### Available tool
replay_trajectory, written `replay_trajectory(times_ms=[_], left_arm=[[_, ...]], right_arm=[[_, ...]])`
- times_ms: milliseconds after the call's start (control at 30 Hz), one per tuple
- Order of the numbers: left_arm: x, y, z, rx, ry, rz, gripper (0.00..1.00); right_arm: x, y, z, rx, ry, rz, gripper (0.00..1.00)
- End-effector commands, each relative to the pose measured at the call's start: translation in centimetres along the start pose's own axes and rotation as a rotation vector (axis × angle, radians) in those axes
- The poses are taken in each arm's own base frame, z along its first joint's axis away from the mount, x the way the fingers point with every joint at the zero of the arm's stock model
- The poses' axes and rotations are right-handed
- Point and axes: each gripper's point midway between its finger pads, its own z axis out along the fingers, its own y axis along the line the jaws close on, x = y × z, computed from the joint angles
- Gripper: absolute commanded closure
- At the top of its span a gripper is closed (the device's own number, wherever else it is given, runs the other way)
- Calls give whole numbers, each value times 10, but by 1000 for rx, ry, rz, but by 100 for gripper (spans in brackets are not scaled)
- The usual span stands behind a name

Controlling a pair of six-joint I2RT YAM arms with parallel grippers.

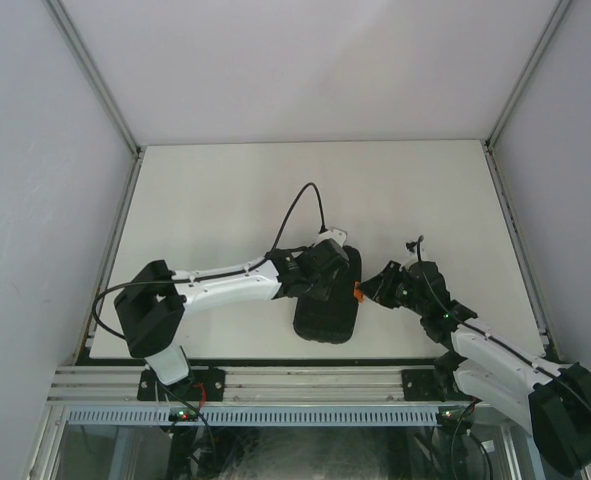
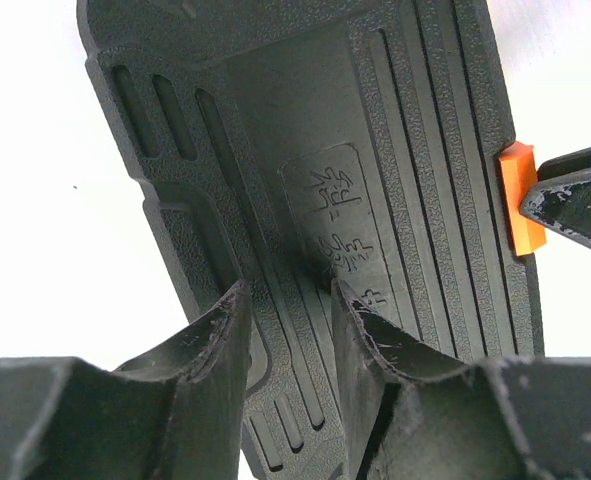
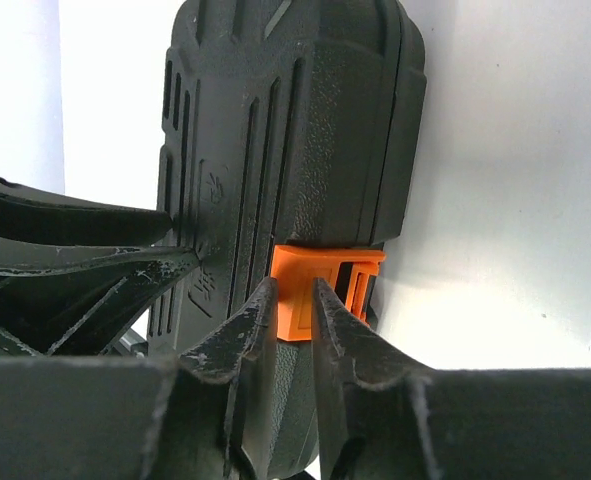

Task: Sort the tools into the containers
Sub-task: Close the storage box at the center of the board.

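Note:
The container, a black ribbed case point(image 1: 325, 312), lies shut on the white table point(image 1: 225, 200); no tools show in any view. My left gripper point(image 1: 325, 272) is over the case's lid point(image 2: 375, 150), open point(image 2: 290, 300), its fingertips close to the ribs with nothing between them. My right gripper point(image 1: 371, 292) is at the case's right side. Its jaws point(image 3: 295, 295) stand narrowly apart, with the tips right at the orange latch point(image 3: 325, 265), which is wider than the gap. The latch point(image 2: 518, 195) and a right finger point(image 2: 575, 205) also show in the left wrist view.
A black cable point(image 1: 300, 205) loops up from the left arm over the table behind the case. White walls enclose the table on three sides. The left gripper's fingers point(image 3: 75, 260) cross the left of the right wrist view.

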Motion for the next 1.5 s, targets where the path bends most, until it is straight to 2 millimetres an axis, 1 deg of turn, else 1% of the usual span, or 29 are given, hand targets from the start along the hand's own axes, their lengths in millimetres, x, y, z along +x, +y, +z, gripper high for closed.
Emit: replay_trajectory(times_ms=[0,233,600,800,900,967,1167,1267,1333,1467], left_arm=[[24,-31,12,114,104,-4,60],[23,-33,13,121,106,-3,60],[23,-34,13,121,109,-2,61],[24,-33,13,118,112,0,61],[23,-33,14,116,109,0,61],[24,-32,14,113,111,-1,61],[25,-30,13,107,112,-4,62],[26,-31,14,108,114,-4,62],[26,-31,14,108,114,-4,62],[25,-31,14,109,113,-3,62]], right_arm=[[-4,42,-2,-142,20,-16,84],[10,18,3,-4,83,-49,87],[30,-14,4,158,144,-72,87],[38,-19,8,177,175,-79,85],[33,-15,7,161,155,-90,81],[27,-11,3,149,122,-104,77],[1,-4,-16,145,-13,-133,70],[-7,-7,-24,166,-61,-135,70],[-9,-11,-26,187,-72,-126,72],[-8,-27,-27,284,-54,-121,84]])
